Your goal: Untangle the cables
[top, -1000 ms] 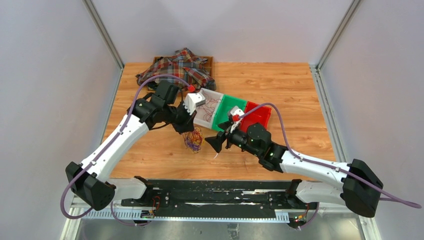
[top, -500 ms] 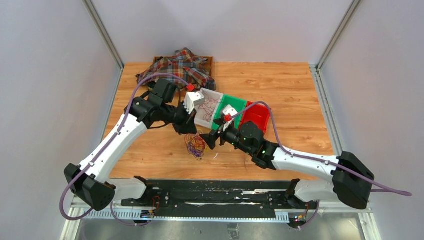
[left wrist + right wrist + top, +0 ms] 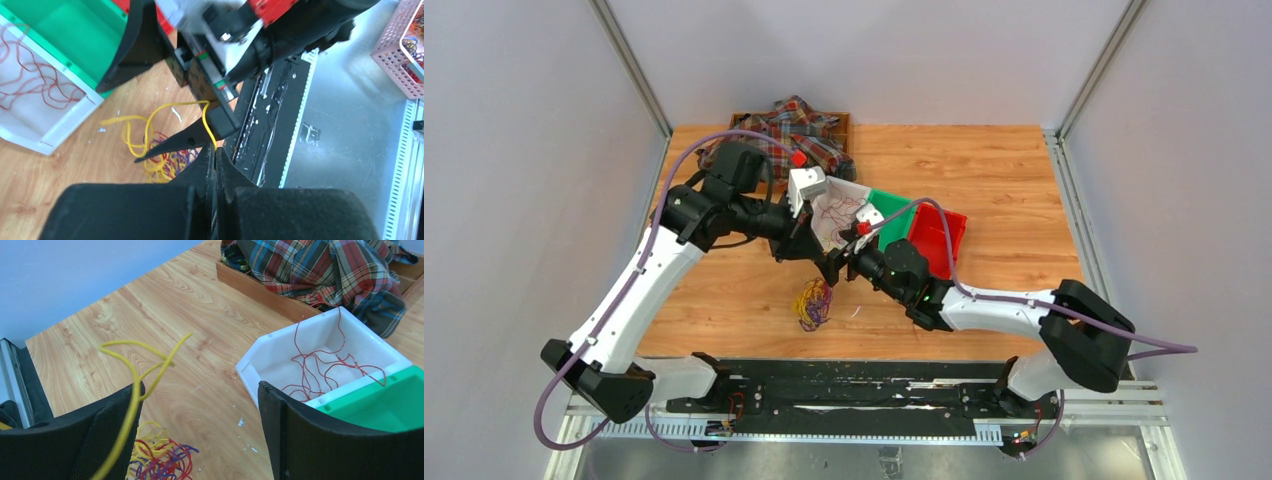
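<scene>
The cables [image 3: 812, 303] lie as a small yellow, red and purple tangle on the wooden table, also in the left wrist view [image 3: 161, 166] and the right wrist view [image 3: 159, 458]. My left gripper [image 3: 215, 148] is shut on one yellow cable [image 3: 150, 117] that loops up out of the tangle. In the top view the left gripper [image 3: 822, 258] hangs above and behind the tangle, tip to tip with my right gripper [image 3: 840, 272]. The right gripper [image 3: 200, 440] is open, nothing held. The yellow cable [image 3: 132, 390] runs along the inside of its left finger [image 3: 75, 440].
A white bin [image 3: 822, 238] with loose red cables, a green bin [image 3: 886, 212] and a red bin [image 3: 936, 240] stand in a row just behind the grippers. A plaid cloth [image 3: 779, 135] fills a wooden tray at the back. A pink basket [image 3: 400, 47] sits off the table.
The left gripper rose and pulled back with the yellow cable, drawing it out of the tangle. The right arm swung left until its open jaws met the left gripper. The tangle slid slightly nearer.
</scene>
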Tool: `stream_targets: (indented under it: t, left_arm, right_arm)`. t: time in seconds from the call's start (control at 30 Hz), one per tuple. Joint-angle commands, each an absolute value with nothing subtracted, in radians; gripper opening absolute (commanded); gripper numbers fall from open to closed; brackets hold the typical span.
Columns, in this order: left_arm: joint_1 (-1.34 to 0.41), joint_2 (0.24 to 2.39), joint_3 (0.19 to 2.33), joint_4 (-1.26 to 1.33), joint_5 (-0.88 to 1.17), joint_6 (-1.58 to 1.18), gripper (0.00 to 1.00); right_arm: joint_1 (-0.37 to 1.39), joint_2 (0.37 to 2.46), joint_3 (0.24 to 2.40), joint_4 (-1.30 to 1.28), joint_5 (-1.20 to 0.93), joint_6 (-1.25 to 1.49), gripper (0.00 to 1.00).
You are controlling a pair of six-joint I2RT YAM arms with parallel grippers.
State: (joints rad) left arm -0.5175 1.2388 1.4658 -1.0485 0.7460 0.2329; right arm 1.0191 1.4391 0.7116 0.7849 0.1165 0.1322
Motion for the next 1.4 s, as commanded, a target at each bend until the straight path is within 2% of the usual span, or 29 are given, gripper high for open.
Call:
stream_targets:
  t: [0.0, 0.23, 0.47, 0.73, 1.0, 1.17, 1.37]
  left_arm:
    - [-0.512, 1.236, 1.559, -1.068, 0.792, 0.235, 0.01]
    - [-0.513, 1.260, 1.657, -1.068, 0.743, 0.251, 0.01]
    - [-0.512, 1.239, 1.658, -1.068, 0.637, 0.303, 0.01]
    - [-0.514, 1.236, 1.656, -1.067, 0.646, 0.289, 0.01]
    - [-0.514, 1.242, 1.682, -1.067, 0.709, 0.262, 0.01]
    - [-0.514, 1.253, 1.722, -1.068, 0.732, 0.236, 0.01]
    - [-0.514, 1.273, 1.799, -1.066, 0.751, 0.201, 0.00]
  right_arm:
    - [1.037, 1.478, 0.680, 0.904, 0.107, 0.220, 0.82]
    - [1.049, 1.484, 0.643, 0.915, 0.129, 0.249, 0.82]
    - [1.023, 1.236, 0.543, 0.785, 0.188, 0.203, 0.83]
    - [1.013, 1.067, 0.549, 0.725, -0.021, 0.190, 0.84]
    - [1.013, 1.189, 0.717, 0.770, -0.130, 0.191, 0.81]
    - [1.013, 1.315, 0.789, 0.869, -0.150, 0.232, 0.74]
    - [1.012, 1.415, 0.769, 0.970, -0.144, 0.300, 0.65]
